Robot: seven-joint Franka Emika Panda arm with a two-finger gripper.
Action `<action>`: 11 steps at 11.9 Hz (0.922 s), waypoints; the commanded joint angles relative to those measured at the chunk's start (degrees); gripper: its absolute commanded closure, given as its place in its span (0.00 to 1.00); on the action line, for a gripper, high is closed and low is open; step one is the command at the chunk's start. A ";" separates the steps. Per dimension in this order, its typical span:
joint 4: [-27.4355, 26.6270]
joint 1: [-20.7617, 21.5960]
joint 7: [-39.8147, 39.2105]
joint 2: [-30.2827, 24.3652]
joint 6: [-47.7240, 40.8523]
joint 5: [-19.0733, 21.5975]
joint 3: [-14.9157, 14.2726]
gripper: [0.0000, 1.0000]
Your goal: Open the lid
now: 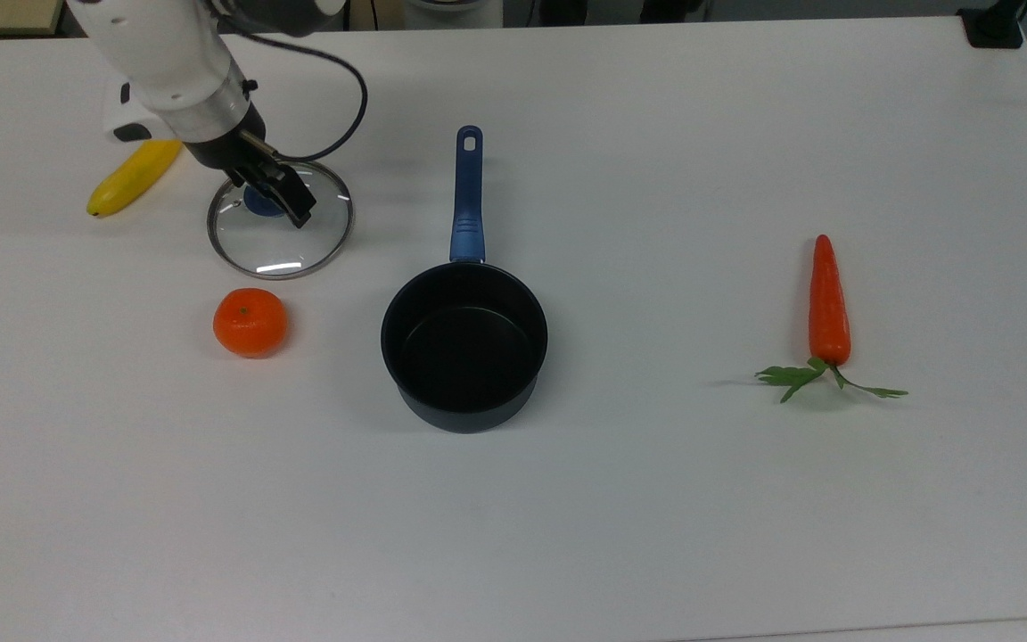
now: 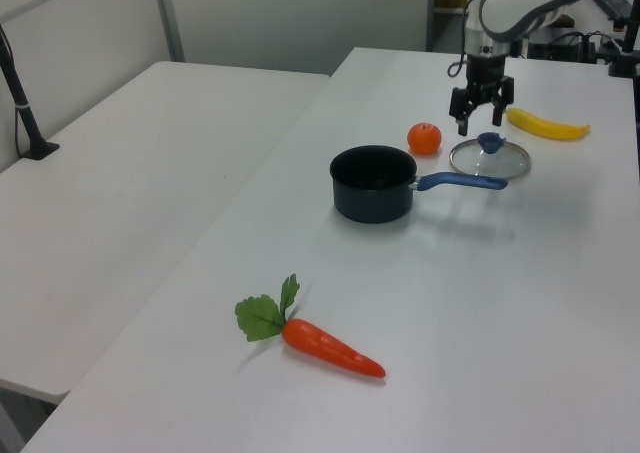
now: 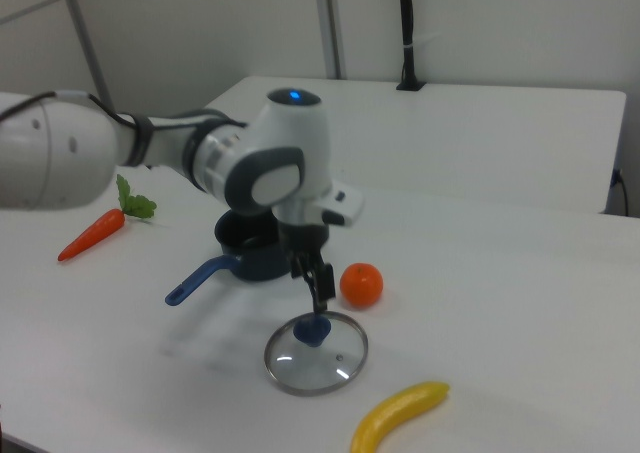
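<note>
The lid [image 1: 286, 242], a round glass disc with a metal rim and a blue knob [image 1: 261, 203], lies flat on the white table, to the top view's left of the dark saucepan [image 1: 464, 348]. The saucepan stands uncovered, its blue handle pointing to the table's far side. My gripper [image 2: 479, 125] hangs just above the knob [image 2: 490, 141], open, with nothing between its fingers. In the right view the gripper [image 3: 320, 291] is a little above the lid [image 3: 316, 358] and clear of the knob.
A yellow banana [image 1: 132, 176] lies beside the lid at the top view's left. A tangerine [image 1: 250, 322] sits just in front of the lid. A carrot [image 1: 829, 303] with green leaves lies far off at the top view's right.
</note>
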 commanded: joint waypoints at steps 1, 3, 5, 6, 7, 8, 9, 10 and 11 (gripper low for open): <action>3.88 9.60 -0.09 -4.72 -8.05 -1.54 -4.65 0.00; 7.05 13.12 -0.53 -7.88 -14.64 -4.89 -4.21 0.00; 8.47 16.29 -3.14 -10.69 -19.57 -7.18 -3.59 0.00; 8.47 17.70 -3.60 -12.36 -21.85 -7.19 -3.59 0.00; 8.47 18.50 -3.87 -14.03 -24.40 -7.19 -3.59 0.00; 8.47 18.59 -3.96 -14.92 -25.21 -7.19 -3.50 0.00; 8.47 18.50 -4.22 -15.02 -25.13 -7.19 -3.42 0.00; 8.47 18.50 -4.92 -15.19 -25.22 -7.19 -3.42 0.00; 8.39 18.50 -4.84 -15.71 -25.30 -7.19 -3.42 0.00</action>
